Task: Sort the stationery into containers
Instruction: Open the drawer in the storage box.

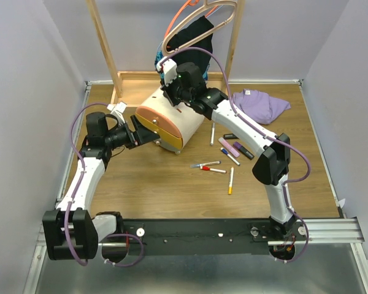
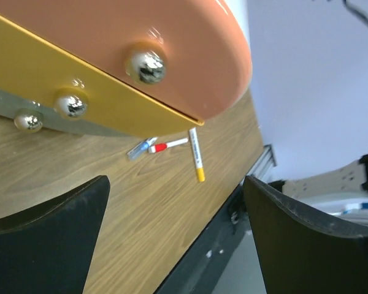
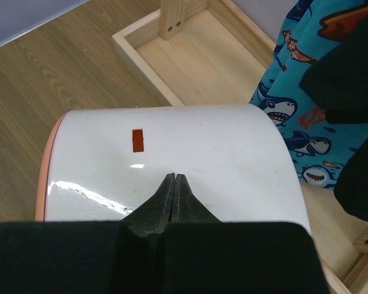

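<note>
The left gripper point(image 2: 176, 184) stood spread wide, with nothing between its fingers point(image 2: 55, 226). Close ahead of it rose the chest point(image 1: 185, 120), its orange drawer point(image 2: 110, 30) above the yellow drawer point(image 2: 43, 64), each front with a shiny knob point(image 2: 146, 65), so the chest blocked most of the space in front. Past the drawers' edge, on the table point(image 2: 80, 184) and well apart from the fingers, lay a red-capped pen point(image 2: 168, 146), an orange-tipped pen point(image 2: 196, 156) and a bluish pen point(image 2: 141, 149). The right gripper point(image 3: 173, 179) was pressed together on nothing, its tips over the chest's cream top; whether they touched it could not be told. Just beyond the tips sat a small red mark point(image 3: 137, 140), farther on the wooden rack base point(image 3: 190, 55), and to the right a shark-print cloth point(image 3: 291, 110). Behind that gripper, under its arm, lay a white pen point(image 1: 213, 133), a pink marker point(image 1: 228, 146) and a black marker point(image 1: 244, 150), with a purple cloth point(image 1: 260, 104) beside the arm.
</note>
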Controlling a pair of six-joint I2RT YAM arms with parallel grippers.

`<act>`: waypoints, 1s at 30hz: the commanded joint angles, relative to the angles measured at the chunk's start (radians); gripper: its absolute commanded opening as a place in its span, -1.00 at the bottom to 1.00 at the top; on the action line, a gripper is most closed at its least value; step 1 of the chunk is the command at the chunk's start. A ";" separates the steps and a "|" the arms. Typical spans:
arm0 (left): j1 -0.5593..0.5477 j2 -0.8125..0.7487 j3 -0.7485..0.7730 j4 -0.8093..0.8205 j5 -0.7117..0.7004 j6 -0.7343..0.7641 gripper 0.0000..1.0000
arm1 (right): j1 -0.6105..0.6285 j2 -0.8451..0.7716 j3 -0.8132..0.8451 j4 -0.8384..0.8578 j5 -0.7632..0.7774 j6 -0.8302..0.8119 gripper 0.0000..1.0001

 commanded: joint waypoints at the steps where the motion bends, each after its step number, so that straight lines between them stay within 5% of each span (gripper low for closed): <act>1: 0.067 0.013 -0.036 0.297 0.093 -0.246 0.98 | 0.004 0.035 -0.059 -0.177 -0.010 -0.008 -0.99; 7: 0.081 -0.097 -0.019 0.281 0.003 -0.308 0.98 | 0.004 0.034 -0.059 -0.175 -0.012 -0.013 -0.99; 12: 0.104 -0.039 -0.028 0.347 0.041 -0.361 0.94 | 0.005 0.043 -0.050 -0.175 -0.012 -0.013 -0.99; 17: 0.132 0.021 -0.002 0.324 0.033 -0.339 0.60 | 0.004 0.050 -0.044 -0.177 -0.015 -0.008 -0.99; 30: 0.119 0.180 0.044 0.452 0.113 -0.465 0.29 | 0.005 0.078 -0.024 -0.172 -0.010 -0.005 -0.99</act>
